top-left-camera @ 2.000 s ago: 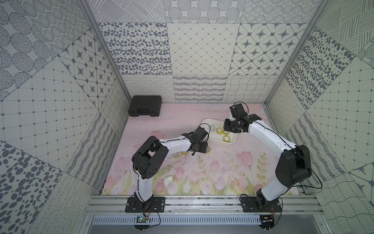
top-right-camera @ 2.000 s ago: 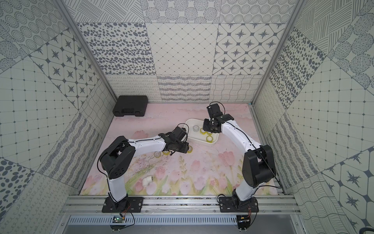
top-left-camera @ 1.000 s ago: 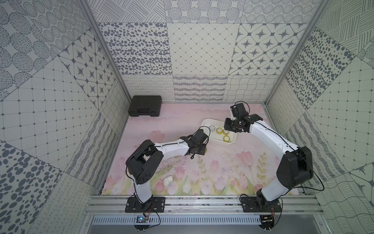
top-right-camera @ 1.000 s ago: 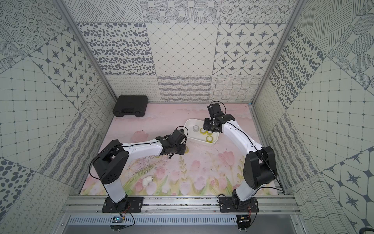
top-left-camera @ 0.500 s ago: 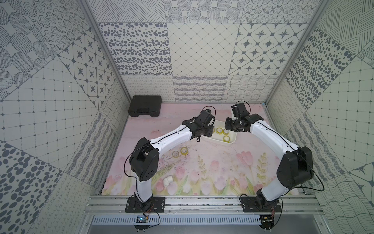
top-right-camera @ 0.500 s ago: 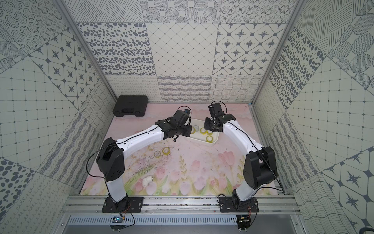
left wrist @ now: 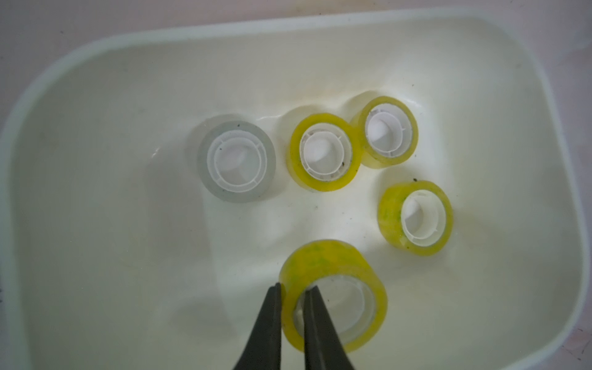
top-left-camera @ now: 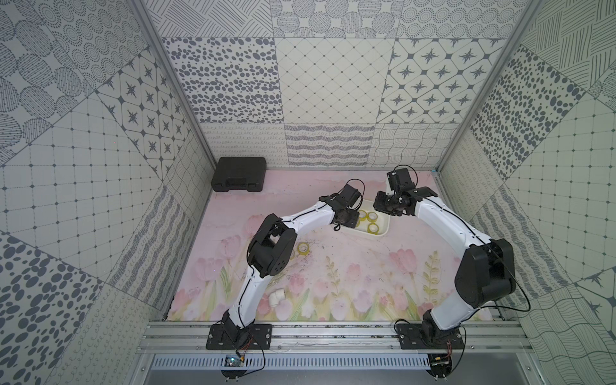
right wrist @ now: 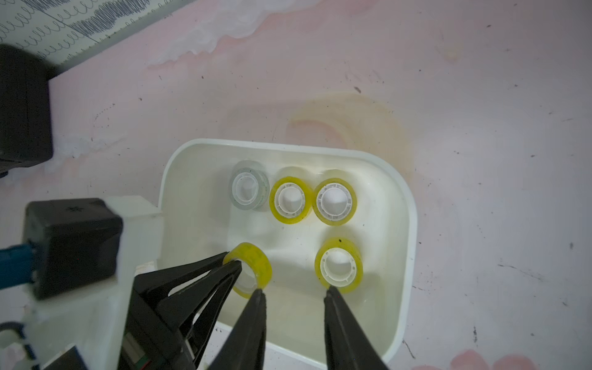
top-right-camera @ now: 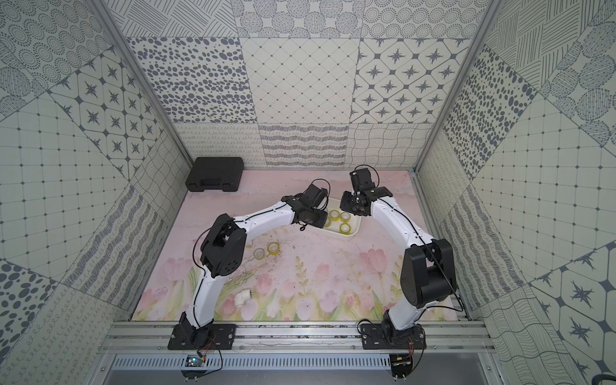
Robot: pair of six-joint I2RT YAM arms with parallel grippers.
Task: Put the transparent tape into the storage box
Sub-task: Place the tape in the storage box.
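Observation:
In the left wrist view my left gripper is shut on the wall of a yellowish roll of transparent tape, one finger inside the ring and one outside. It hangs over the white storage box. One greyish roll and three yellowish rolls lie flat on the box floor. In the right wrist view my right gripper stands open above the box's near side with nothing between its fingers, beside the held roll. Two more rolls, one yellowish and one greyish, lie on the mat.
A black moulded case sits in the back left corner. A white pipe elbow lies on the floral mat near the left arm's base. Patterned walls enclose the mat on three sides, and both arms meet over the box.
My left arm has swung from the middle of the mat back to the box, carrying the yellowish roll. The right arm has stayed over the box, still open.

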